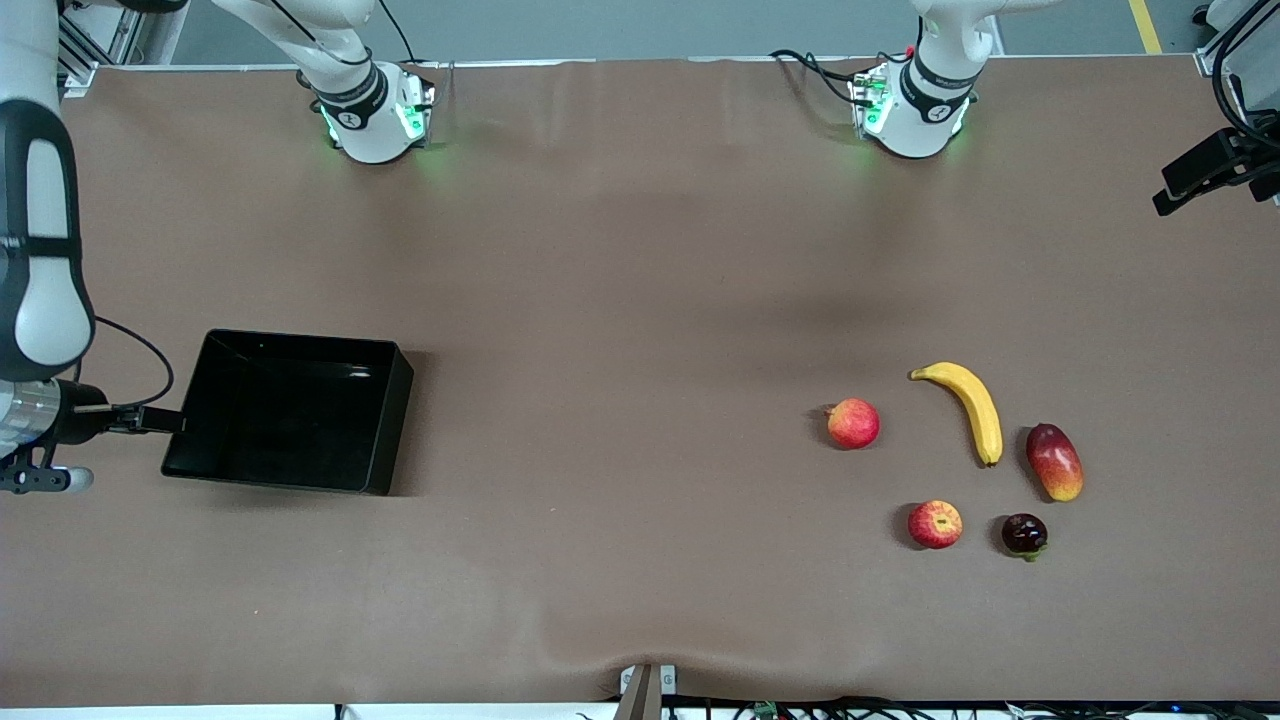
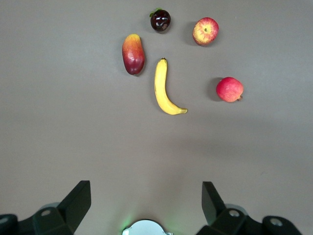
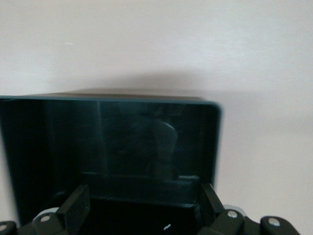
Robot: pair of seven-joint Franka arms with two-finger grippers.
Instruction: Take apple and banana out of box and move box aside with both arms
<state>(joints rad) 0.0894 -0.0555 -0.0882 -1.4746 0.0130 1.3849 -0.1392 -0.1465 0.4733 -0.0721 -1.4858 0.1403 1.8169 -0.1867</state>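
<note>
The black box (image 1: 392, 420) sits at the right arm's end of the table. My right gripper (image 1: 165, 420) is above the box's end wall, open, with the box (image 3: 110, 99) filling the lower left of its wrist view. The yellow banana (image 1: 968, 405) lies at the left arm's end, a red apple (image 1: 853, 423) beside it and a yellow-streaked apple (image 1: 935, 524) nearer the camera. My left gripper (image 2: 145, 191) hangs open and empty high over bare table, with the banana (image 2: 164, 90) and the two apples (image 2: 205, 31) (image 2: 229, 89) in its view.
A red-yellow mango (image 1: 1055, 462) lies beside the banana, and a dark purple fruit (image 1: 1024, 534) lies next to the streaked apple. My black left gripper hangs over the table at the left arm's end. The arm bases (image 1: 375, 115) stand along the back edge.
</note>
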